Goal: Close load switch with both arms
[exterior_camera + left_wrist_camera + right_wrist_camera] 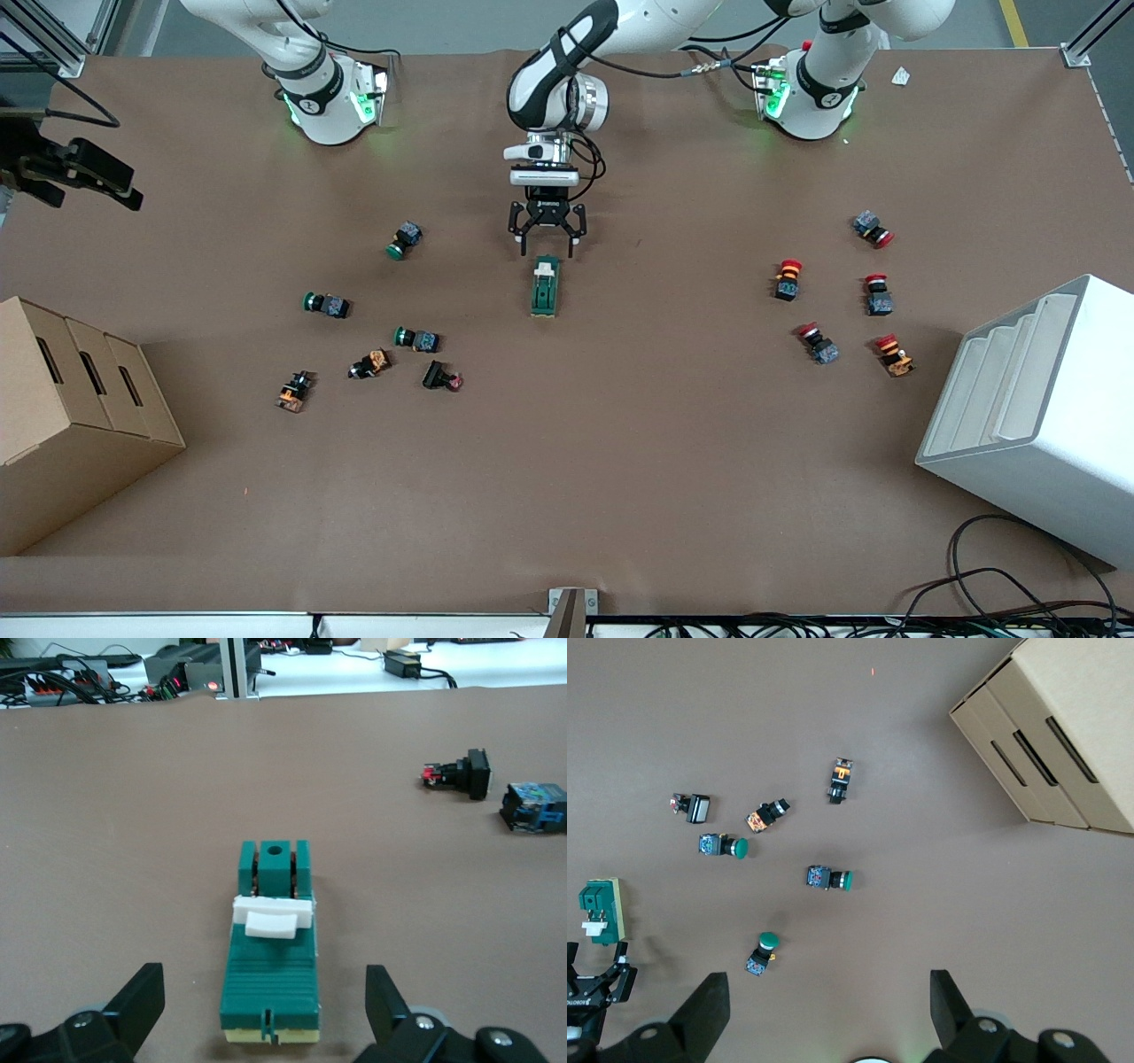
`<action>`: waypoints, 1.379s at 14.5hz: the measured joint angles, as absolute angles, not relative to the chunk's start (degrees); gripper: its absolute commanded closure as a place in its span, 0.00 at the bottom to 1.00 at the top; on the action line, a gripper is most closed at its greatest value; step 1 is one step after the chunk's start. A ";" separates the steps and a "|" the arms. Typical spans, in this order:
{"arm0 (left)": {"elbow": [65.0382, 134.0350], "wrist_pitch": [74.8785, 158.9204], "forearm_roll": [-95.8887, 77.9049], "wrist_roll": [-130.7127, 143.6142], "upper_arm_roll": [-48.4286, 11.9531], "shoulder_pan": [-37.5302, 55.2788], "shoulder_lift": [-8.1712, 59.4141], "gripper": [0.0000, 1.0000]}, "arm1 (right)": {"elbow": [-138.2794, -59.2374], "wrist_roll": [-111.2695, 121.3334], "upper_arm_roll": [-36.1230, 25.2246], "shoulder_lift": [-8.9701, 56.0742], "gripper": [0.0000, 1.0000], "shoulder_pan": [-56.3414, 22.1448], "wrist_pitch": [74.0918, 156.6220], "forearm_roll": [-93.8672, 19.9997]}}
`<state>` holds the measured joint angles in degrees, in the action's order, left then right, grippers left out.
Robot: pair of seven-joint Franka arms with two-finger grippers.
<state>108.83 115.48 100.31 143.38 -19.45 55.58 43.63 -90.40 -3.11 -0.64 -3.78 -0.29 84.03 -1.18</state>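
Left wrist view — load switch's [270,943] white lever [272,917] between left end effector's [264,1010] wide-open, empty fingers [385,997].

Left claw [266,1010] is cut off at the frame edge; right claw [828,1014] too, wrist unseen.

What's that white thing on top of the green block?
A white lever sits across the load switch, near a round hole. The left gripper hangs open just above one end. Its underside is hidden.
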 measured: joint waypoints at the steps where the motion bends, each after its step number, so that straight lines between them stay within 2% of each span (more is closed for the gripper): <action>1: 108.79 115.31 101.04 143.80 -19.43 55.58 44.12 0.00 | -90.42 -3.11 -0.59 -3.14 0.00 -0.52 84.13 -1.23; 8: 106.43 114.30 102.01 144.06 -19.43 56.11 47.69 0.00 | -90.46 -2.00 -0.72 -0.21 0.00 -0.87 87.14 -1.23; 9: 105.99 114.19 102.01 144.06 -19.44 56.29 47.96 0.00 | -90.47 -1.52 -0.77 0.32 0.04 -0.86 87.32 -1.23; 11: 105.51 113.87 102.01 144.06 -19.43 56.57 48.30 0.00 | -90.48 -1.32 -0.78 1.00 0.00 -0.88 87.34 -1.22; 13: 105.42 113.52 102.01 144.07 -19.43 56.70 48.43 0.00 | -90.52 -2.93 -0.75 1.31 0.00 -1.00 87.36 -1.22; 20: 105.10 112.16 102.15 144.13 -19.43 57.14 48.94 0.00 | -91.45 -16.18 -0.49 5.90 0.00 -7.39 91.55 -1.82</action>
<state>105.10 112.16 102.15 144.13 -19.43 57.14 48.94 -91.45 -16.18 -0.49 5.90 -7.39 91.55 -1.82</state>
